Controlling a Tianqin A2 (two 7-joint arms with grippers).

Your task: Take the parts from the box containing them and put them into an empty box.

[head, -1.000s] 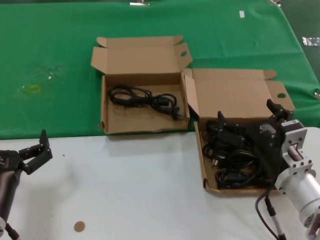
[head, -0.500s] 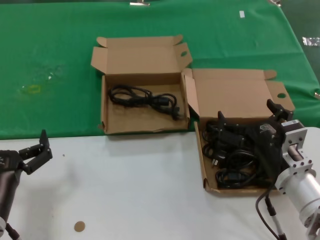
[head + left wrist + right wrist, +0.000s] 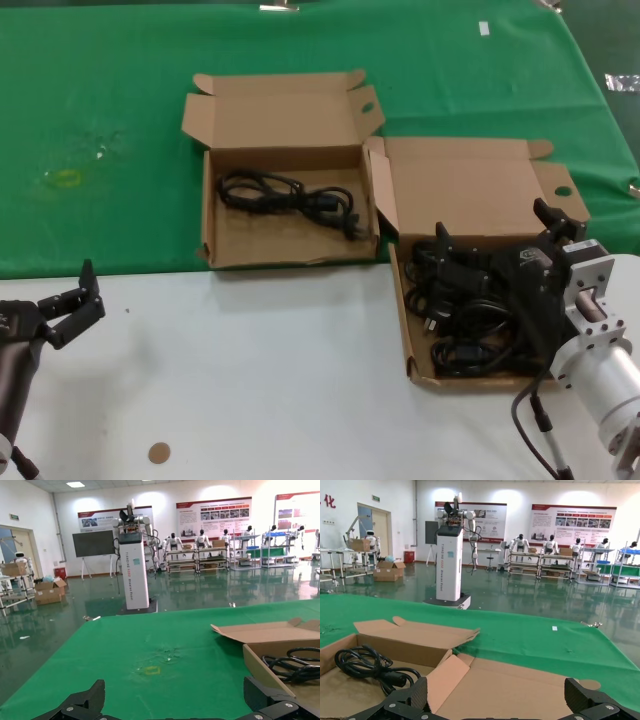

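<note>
both boxes sit lids flipped back, trays open to the top, so either arm can reach straight in; they're corner to corner, which keeps the transfer path short. full box (image 3: 470, 372) is at 4 o'clock in the head view, half on the white desk (image 3: 250, 380), half on the green cloth (image 3: 120, 130). the other box (image 3: 285, 250) is at 12 o'clock, on the cloth; it isn't really empty, one cord (image 3: 290, 195) already lies in its tray, toward the back. right gripper (image 3: 490, 255) hangs over the full box's tray, fingers spread wide, holding nothing. the cords (image 3: 460, 320) are piled directly under it and running toward 6 o'clock of it; from the head view i can't tell if the fingers touch the pile or just hover above. looks pointed nearly level, forward over the pile, my read only. the right wrist view shows both finger tips far apart with bare cardboard between them. left gripper (image 3: 72, 305) is parked at 8 o'clock over the desk, wide open, empty, well apart from both boxes. the left wrist view shows the cord in the other box off past its tip. likely risk: coils tangled, so one grab may drag more than one cord.
</note>
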